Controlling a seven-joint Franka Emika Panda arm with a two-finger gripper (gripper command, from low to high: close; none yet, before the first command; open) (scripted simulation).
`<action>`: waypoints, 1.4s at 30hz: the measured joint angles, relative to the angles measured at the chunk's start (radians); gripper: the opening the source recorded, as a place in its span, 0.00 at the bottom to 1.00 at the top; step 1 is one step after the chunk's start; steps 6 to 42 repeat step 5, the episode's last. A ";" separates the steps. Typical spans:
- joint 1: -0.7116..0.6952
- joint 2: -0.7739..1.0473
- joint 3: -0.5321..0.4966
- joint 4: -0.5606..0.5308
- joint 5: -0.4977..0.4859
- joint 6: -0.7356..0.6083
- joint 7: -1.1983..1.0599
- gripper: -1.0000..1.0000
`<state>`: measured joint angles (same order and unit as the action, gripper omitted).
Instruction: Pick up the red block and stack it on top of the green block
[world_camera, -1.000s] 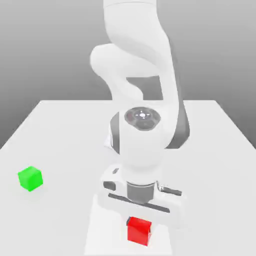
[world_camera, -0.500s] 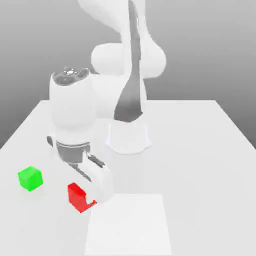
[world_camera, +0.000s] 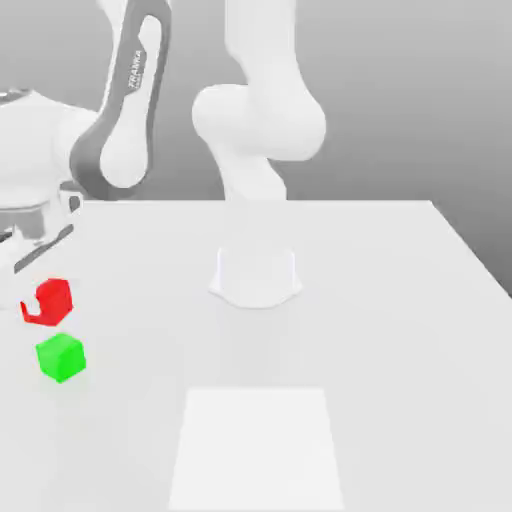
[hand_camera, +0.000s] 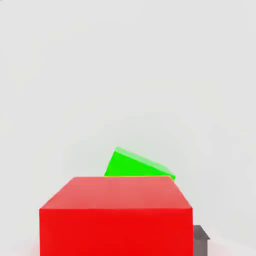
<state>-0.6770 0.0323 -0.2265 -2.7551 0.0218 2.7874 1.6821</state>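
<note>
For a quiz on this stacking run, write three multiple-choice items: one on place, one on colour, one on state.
1. Where is the green block in the exterior view?
A) On the white square
B) Toward the left of the table
C) At the arm's base

2. What colour is the block at the gripper?
A) Red
B) Blue
C) Green

3. How is the red block now?
A) Lying on the white square
B) Stacked on the green block
C) Held by the gripper, off the green block

Key:
1 B: the green block sits near the table's left side.
2 A: the red block is bright red in the hand view.
3 C: the gripper has it, with a gap to the green block.
</note>
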 joint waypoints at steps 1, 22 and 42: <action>-0.006 0.036 0.014 0.001 0.024 0.034 -0.016 0.00; -0.015 0.071 0.030 0.003 0.050 0.067 -0.035 1.00; -0.015 0.071 0.030 0.003 0.050 0.067 -0.035 1.00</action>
